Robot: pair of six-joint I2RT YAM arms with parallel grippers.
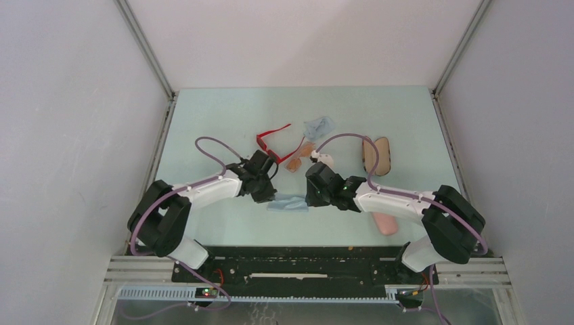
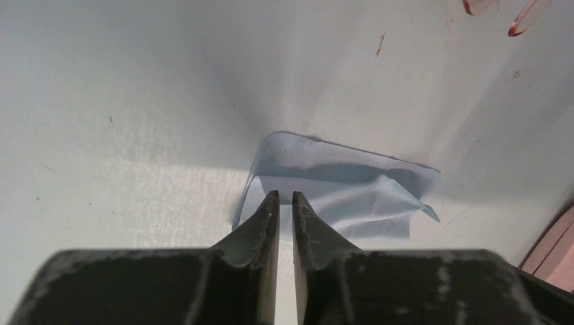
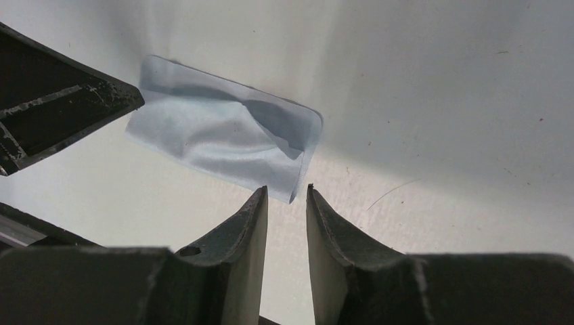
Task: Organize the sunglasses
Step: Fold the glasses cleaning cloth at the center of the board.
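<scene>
On the pale mint tabletop (image 1: pixel 223 122) little looks finished. The open plaid oblong case (image 1: pixel 376 157) appears empty, and the pink oblong case (image 1: pixel 386 223) lies by the right arm. A folded pale blue cloth (image 1: pixel 288 204) lies flat between the grippers. The red plastic-framed sunglasses (image 1: pixel 273 141) and the slim orange-lensed sunglasses (image 1: pixel 296 161) lie loose on the table just beyond both grippers, uncased. The left gripper (image 2: pixel 285 198) shows a narrow slit over the cloth's edge. The right gripper (image 3: pixel 287 191) stands wider apart — neither pinches anything.
</scene>
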